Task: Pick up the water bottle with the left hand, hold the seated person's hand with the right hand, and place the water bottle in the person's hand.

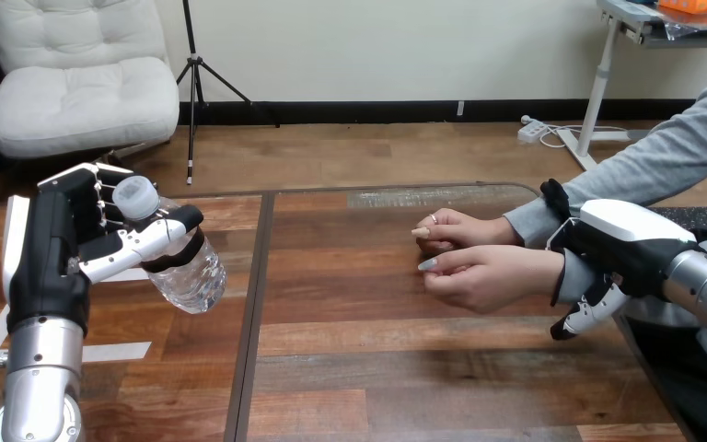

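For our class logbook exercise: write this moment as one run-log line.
left hand: holding water bottle off table | right hand: curled round person's wrist | handover: not yet done

No text, number, label or sign can be read here. The water bottle point(189, 276) carries no print that can be made out, and the wooden surface point(377, 368) bears no legible marking.
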